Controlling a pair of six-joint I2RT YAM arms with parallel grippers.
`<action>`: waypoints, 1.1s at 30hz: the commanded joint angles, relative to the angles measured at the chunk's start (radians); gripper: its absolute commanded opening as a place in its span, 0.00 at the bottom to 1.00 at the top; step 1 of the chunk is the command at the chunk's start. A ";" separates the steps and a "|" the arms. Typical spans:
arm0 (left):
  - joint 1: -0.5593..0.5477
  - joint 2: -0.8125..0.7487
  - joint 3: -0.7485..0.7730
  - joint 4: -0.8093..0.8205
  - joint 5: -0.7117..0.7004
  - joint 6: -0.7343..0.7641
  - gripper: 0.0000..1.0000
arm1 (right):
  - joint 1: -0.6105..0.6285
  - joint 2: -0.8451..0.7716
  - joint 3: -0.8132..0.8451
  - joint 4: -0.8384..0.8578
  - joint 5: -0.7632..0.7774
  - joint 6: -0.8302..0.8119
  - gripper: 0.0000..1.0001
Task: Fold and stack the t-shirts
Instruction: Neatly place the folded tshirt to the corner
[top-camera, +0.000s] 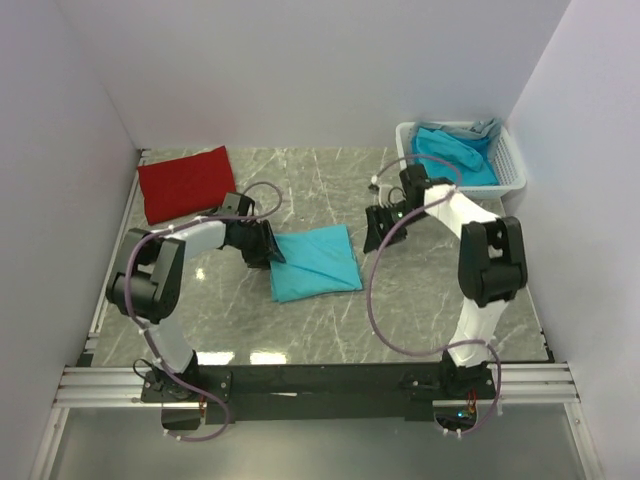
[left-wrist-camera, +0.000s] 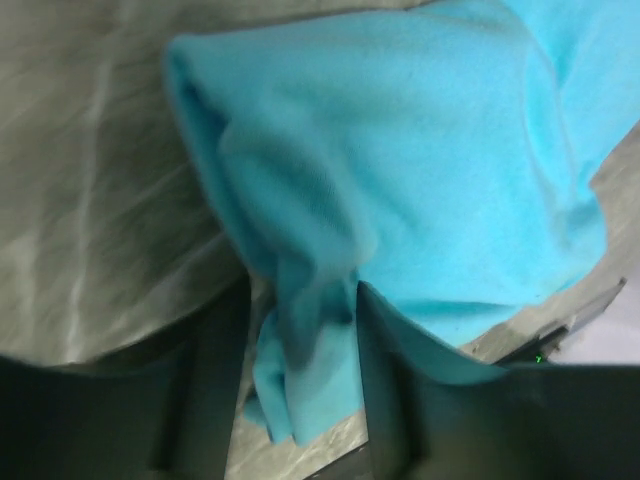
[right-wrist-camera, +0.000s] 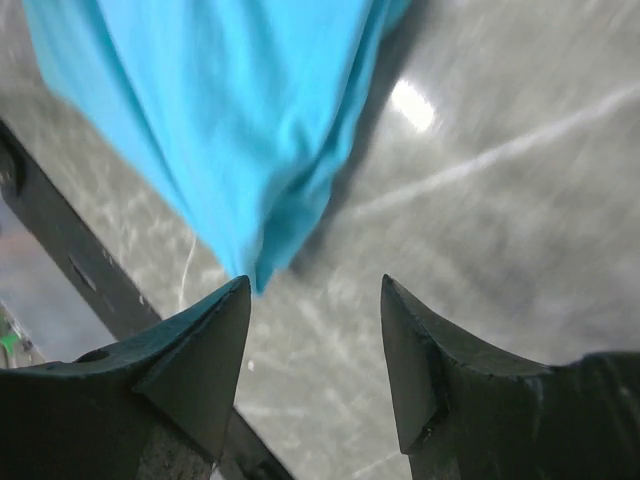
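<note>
Two grippers flank your folded turquoise t-shirt (top-camera: 315, 262) mid-table.
You see the left gripper (left-wrist-camera: 300, 310) parted around an edge fold; your right gripper (right-wrist-camera: 315, 300) gapes empty beside the opposite edge.

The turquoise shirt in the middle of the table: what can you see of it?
The turquoise shirt is soft, matte cloth, folded into a rough rectangle lying flat and slightly skewed on the grey marbled table. Its left edge bunches up between the open jaws of the left gripper. The right gripper, also open, sits just off its right corner, not touching. No print shows.
</note>
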 joint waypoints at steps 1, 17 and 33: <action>0.002 -0.105 -0.011 -0.042 -0.109 0.057 0.53 | 0.002 0.127 0.151 0.049 -0.049 0.070 0.63; 0.092 -0.287 -0.054 0.051 -0.085 0.088 0.77 | 0.162 0.361 0.320 0.147 0.084 0.297 0.65; 0.103 -0.148 -0.050 0.142 -0.002 -0.015 0.77 | 0.123 0.360 0.434 0.323 0.130 0.346 0.00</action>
